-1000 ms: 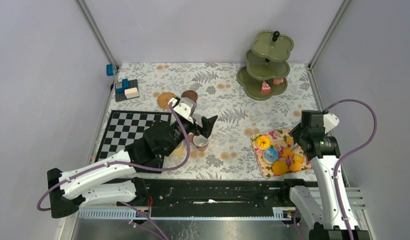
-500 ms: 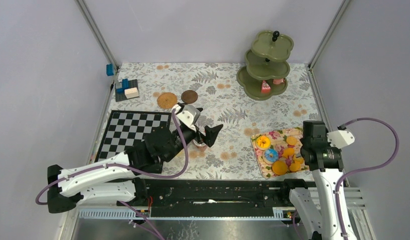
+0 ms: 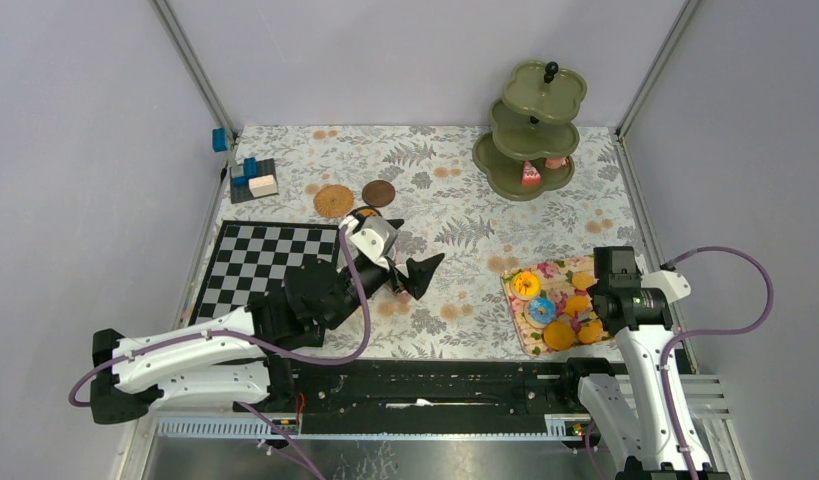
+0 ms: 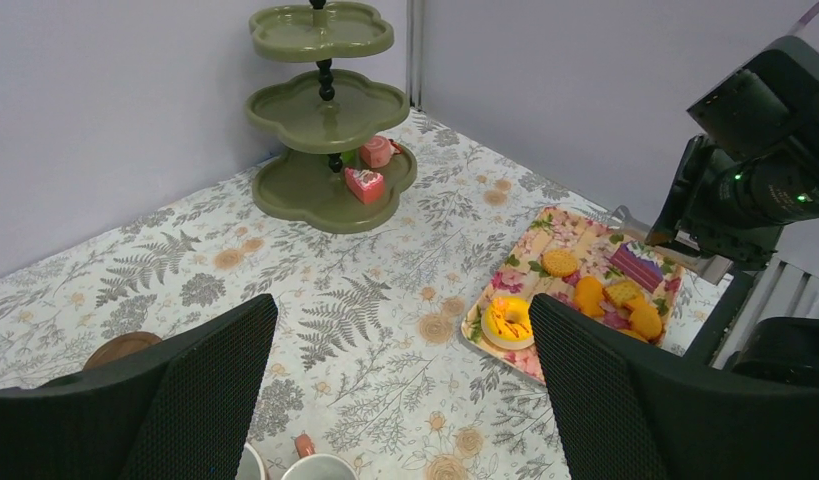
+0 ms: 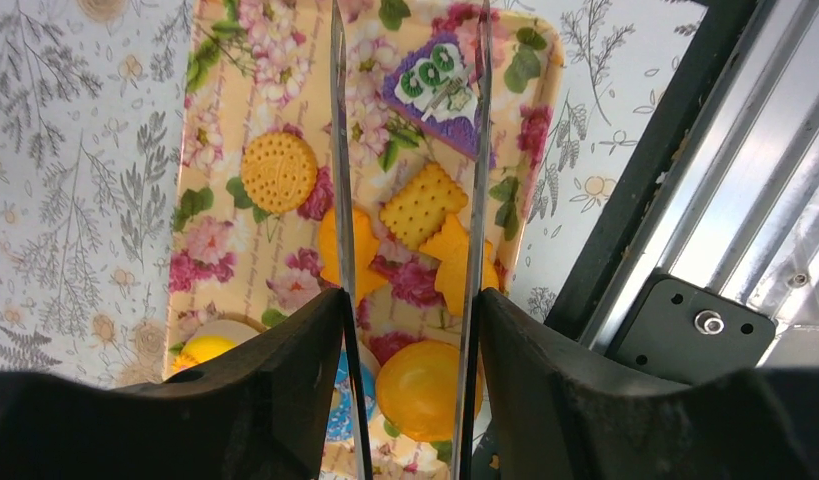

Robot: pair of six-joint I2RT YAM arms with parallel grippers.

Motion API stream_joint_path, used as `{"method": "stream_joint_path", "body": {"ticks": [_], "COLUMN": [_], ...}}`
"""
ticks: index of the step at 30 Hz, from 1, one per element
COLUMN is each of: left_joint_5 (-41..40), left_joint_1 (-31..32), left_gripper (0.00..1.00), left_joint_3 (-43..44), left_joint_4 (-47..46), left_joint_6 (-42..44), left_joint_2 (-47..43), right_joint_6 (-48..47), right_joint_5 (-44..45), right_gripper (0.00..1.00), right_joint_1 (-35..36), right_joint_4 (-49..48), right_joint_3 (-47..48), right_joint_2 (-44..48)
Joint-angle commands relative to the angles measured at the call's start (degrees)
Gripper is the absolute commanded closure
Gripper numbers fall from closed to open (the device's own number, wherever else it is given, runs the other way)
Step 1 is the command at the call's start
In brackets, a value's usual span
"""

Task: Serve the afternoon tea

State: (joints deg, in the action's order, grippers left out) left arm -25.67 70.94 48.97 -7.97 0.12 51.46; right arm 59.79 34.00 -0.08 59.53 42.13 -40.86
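Note:
My left gripper (image 3: 415,274) (image 4: 400,330) hangs wide open and empty over the floral cloth. Just beneath it are two mug rims, one with a pinkish handle (image 4: 320,467) and another (image 4: 247,466); the arm hides them in the top view. Two round brown coasters (image 3: 333,200) (image 3: 378,192) lie behind. The olive three-tier stand (image 3: 530,130) (image 4: 325,130) carries pink cakes (image 4: 365,185) on its bottom tier. My right gripper (image 3: 597,300) (image 5: 409,100) is open above the floral tray (image 3: 517,325) (image 5: 210,60), which holds cookies (image 5: 278,172), a purple cake (image 5: 440,80) and donuts (image 4: 507,320).
A black-and-white chessboard (image 3: 255,262) lies left of my left arm. Small blue and white blocks (image 3: 253,180) sit on a dark plate at the back left. Grey walls and frame posts enclose the table. A black rail (image 5: 645,190) runs just in front of the tray.
My left gripper pulled back toward the near side and now covers the mugs. My right wrist dropped toward the near edge, ending over the tray's right part.

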Motion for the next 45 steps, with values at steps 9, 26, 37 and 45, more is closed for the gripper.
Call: {"method": "stream_joint_path", "body": {"ticks": [9, 26, 37, 45], "left_joint_5": [-2.4, -4.8, -5.0, -5.4], "left_joint_1": [2.4, 2.4, 2.4, 2.4], "left_gripper": [0.01, 0.01, 0.01, 0.01], "left_joint_3": [-0.4, -0.3, -1.3, -1.6], "left_joint_4": [-3.6, -3.5, -4.8, -5.2], "left_joint_6": [2.5, 5.4, 6.2, 6.7], "left_joint_2": [-0.9, 0.3, 1.2, 1.7], "right_joint_6": [-1.6, -12.5, -13.1, -14.0], "right_joint_5": [-10.5, -13.7, -14.5, -12.0], "right_gripper": [0.4, 0.38, 0.35, 0.36], "right_joint_1": [-0.2, -0.2, -0.2, -0.2], "right_joint_4": [-2.8, -1.4, 5.1, 4.6], "right_joint_3": [1.0, 6.9, 6.7, 6.1], "right_joint_2": [1.7, 1.6, 0.8, -1.1]}}
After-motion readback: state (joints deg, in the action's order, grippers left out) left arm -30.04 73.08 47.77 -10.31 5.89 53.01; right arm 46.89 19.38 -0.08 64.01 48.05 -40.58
